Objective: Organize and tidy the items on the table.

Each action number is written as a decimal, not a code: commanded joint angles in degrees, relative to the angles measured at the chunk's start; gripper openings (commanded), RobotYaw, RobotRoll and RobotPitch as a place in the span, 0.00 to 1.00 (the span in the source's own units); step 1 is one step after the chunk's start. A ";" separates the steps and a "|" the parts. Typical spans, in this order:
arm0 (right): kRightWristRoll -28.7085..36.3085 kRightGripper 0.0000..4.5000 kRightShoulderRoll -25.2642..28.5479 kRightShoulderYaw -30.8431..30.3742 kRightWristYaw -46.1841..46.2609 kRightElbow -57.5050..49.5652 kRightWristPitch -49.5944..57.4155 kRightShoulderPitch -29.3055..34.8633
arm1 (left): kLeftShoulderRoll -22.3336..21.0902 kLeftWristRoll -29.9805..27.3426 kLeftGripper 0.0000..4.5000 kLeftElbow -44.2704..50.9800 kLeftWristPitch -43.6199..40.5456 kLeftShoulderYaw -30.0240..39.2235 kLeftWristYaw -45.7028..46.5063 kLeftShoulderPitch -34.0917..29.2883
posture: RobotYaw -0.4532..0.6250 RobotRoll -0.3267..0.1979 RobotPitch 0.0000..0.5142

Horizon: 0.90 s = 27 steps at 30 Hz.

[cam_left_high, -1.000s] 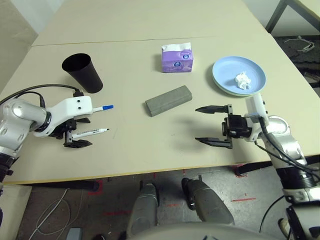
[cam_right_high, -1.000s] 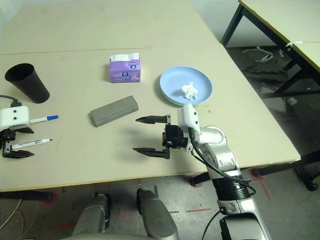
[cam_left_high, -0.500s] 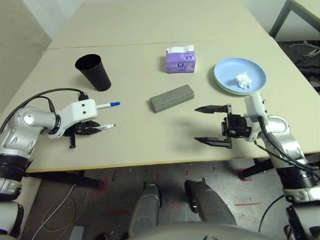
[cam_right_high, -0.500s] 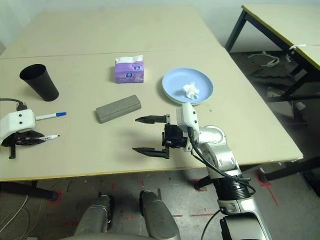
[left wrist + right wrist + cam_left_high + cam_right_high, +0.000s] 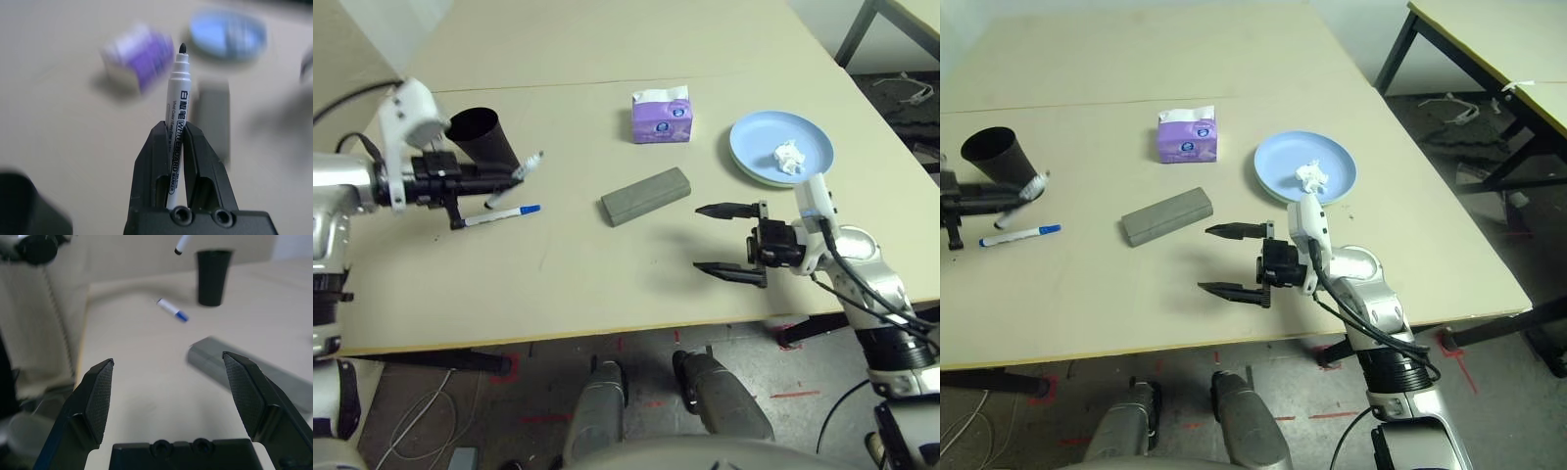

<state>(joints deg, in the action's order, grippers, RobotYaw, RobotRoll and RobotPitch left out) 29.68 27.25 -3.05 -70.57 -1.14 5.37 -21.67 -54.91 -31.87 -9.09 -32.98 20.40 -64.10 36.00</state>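
Jaws hover above the pale beige table (image 5: 607, 284).

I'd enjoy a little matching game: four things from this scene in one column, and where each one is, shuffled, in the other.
Things
1. blue-capped marker
2. white tissue wad
3. black-tipped marker
4. black cup

Places or states
A. gripped between the fingers of the left gripper
B. standing upright on the table
C. lying flat on the table
D. resting on the blue plate

Right pairs: 1-C, 2-D, 3-A, 4-B
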 commanded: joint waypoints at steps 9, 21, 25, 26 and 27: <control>1.62 1.00 -0.70 3.36 4.72 -0.06 2.82 0.00 | 5.45 2.12 0.06 -9.91 13.68 10.35 20.40 4.68 | 0.30 0.62 0.37; 1.61 1.00 -0.60 3.61 6.67 -1.25 3.45 0.00 | 8.96 9.70 0.06 -31.97 31.96 4.80 24.97 15.49 | 0.27 0.62 0.37; 1.49 1.00 0.01 3.73 6.84 -1.62 3.48 0.76 | 10.31 11.56 0.06 -37.49 35.95 2.94 25.05 18.51 | 0.27 0.62 0.38; 1.54 1.00 0.09 3.72 6.95 -1.82 3.56 0.89 | 10.65 11.85 0.06 -38.21 36.65 2.63 25.20 18.86 | 0.27 0.62 0.39; 1.58 1.00 0.21 3.69 7.03 -2.07 3.65 1.06 | 10.97 12.00 0.06 -39.09 37.27 2.42 25.31 19.11 | 0.27 0.62 0.39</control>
<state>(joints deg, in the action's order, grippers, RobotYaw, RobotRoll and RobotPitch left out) 31.44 27.11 0.31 -63.79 -1.93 8.46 -21.28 -44.19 -20.79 -46.39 2.99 23.41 -38.93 54.74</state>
